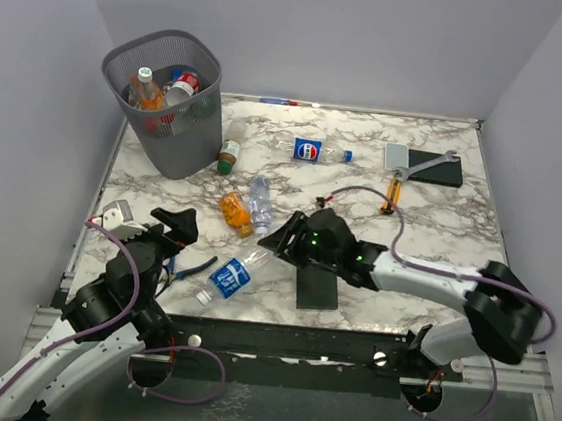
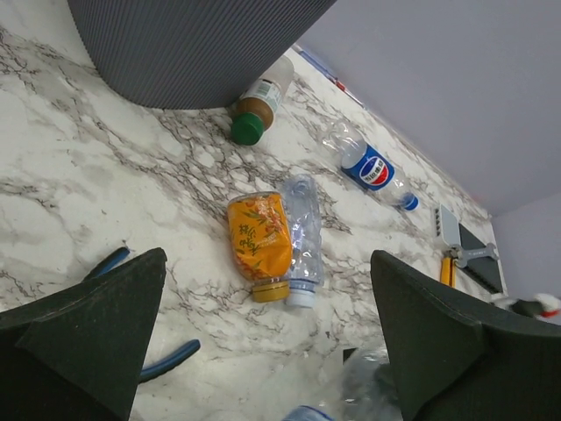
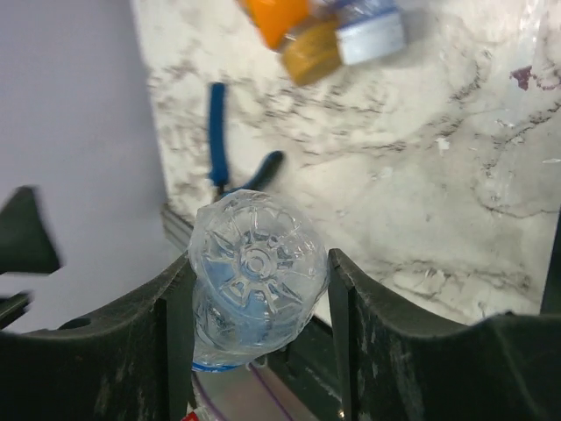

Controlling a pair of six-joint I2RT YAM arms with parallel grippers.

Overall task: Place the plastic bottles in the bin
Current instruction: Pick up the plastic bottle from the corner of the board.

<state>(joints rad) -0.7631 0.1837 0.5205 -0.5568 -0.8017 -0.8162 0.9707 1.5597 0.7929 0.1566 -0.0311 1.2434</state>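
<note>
A clear bottle with a blue label is held up near the table's front edge. My right gripper has its fingers against both sides of that bottle's base end, shut on it. My left gripper is open over the front left, holding nothing. An orange bottle and a clear one lie side by side mid-table. A green-capped bottle lies by the bin, which stands back left with bottles inside. A Pepsi-labelled bottle lies at the back.
Blue-handled pliers lie left of the gripped bottle. A black slab sits under the right arm. Another slab, a wrench and an orange-handled screwdriver are back right. Walls enclose the table.
</note>
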